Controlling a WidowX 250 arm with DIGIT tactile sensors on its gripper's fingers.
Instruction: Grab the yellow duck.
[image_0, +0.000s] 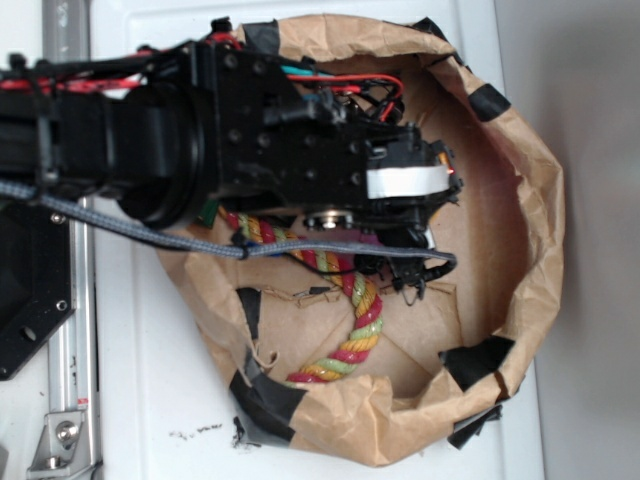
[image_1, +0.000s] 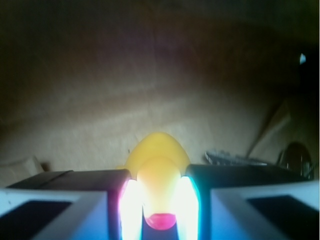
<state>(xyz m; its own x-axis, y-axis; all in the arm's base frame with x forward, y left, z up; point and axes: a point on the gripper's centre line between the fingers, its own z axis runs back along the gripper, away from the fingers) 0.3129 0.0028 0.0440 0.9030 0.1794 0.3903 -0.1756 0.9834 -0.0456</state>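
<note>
The yellow duck (image_1: 158, 172) sits squeezed between the end effector (image_1: 159, 200) fingers. It is round and smooth, so it could slip out when lifted.

A robot lab bench — white tabletop (image_0: 140, 380), metal rail (image_0: 70, 340), taped paper-bag bin (image_0: 520, 200).

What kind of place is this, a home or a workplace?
Probably a robot test bench, not a home: a black robot arm reaches into a taped brown paper bin holding a rope toy, and the gripper holds a yellow duck.
</note>
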